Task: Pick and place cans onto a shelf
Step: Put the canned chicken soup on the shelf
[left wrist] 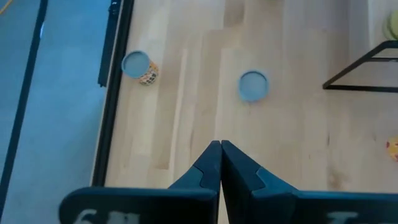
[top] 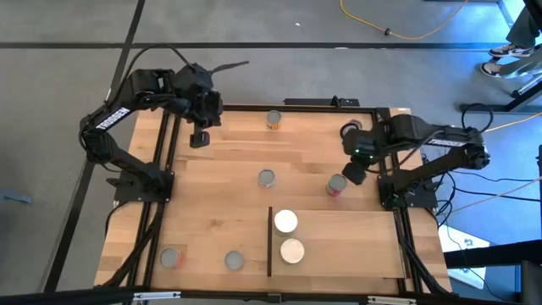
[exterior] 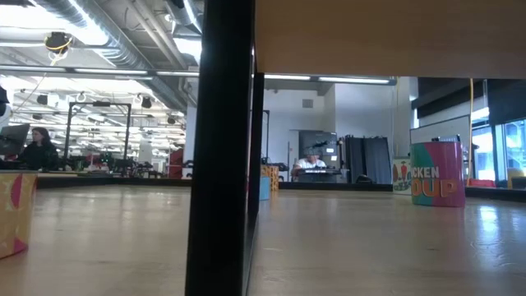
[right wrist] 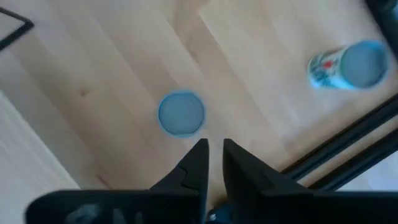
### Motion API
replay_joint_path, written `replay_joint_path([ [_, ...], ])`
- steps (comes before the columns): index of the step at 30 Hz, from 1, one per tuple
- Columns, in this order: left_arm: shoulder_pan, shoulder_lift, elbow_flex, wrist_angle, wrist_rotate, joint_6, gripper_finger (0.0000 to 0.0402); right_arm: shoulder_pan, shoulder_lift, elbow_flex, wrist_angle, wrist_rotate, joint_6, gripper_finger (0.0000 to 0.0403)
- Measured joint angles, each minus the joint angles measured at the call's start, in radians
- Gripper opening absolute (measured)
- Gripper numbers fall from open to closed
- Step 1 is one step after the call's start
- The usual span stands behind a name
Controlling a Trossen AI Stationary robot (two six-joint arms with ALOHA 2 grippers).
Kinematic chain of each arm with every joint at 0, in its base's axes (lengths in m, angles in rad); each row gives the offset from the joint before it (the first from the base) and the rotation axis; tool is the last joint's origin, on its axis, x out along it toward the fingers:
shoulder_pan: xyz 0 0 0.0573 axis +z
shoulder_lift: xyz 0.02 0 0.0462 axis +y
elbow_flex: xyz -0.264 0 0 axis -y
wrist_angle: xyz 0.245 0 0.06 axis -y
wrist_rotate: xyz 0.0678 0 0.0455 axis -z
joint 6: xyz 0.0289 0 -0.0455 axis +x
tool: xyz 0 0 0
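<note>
Several cans stand upright on the wooden table: one at the far edge [top: 273,119], one in the middle [top: 267,178], a red-sided one [top: 336,185], and two near the front left [top: 173,257] [top: 235,260]. Two white-topped cans [top: 285,222] [top: 291,251] stand on the shelf [top: 356,246], beside its dark strip. My right gripper [top: 354,174] hangs just right of the red-sided can, pointing down, fingers [right wrist: 214,155] a little apart and holding nothing. A grey-topped can [right wrist: 181,113] lies just ahead of it. My left gripper [top: 200,138] is shut and empty at the far left.
Black frame rails run along the table's edges [top: 161,169] [top: 394,199]. The left wrist view shows two cans [left wrist: 140,67] [left wrist: 253,86] ahead of the shut fingers [left wrist: 221,155]. At table height a pink soup can [exterior: 440,173] stands well to the right of a black post [exterior: 222,148]. Bare wood lies between the cans.
</note>
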Motion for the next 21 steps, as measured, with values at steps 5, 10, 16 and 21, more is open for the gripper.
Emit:
replay_joint_path([
  [5, 0.040, 0.000, 0.000, 0.002, 0.000, 0.008, 0.0000, -0.068, 0.017, -0.070, 0.062, -0.052, 0.124, 0.0078],
  [10, 0.090, 0.000, 0.000, 0.039, 0.020, 0.014, 0.0000, -0.132, 0.060, -0.128, 0.110, -0.106, 0.227, 0.0084],
  [16, 0.166, 0.015, 0.000, 0.051, 0.308, 0.150, 0.0000, -0.159, 0.121, -0.176, 0.132, -0.123, 0.162, 0.0084],
  [21, 0.201, 0.028, 0.000, 0.076, 0.354, 0.145, 0.0000, -0.159, 0.153, -0.201, 0.163, -0.176, 0.024, 0.0084],
])
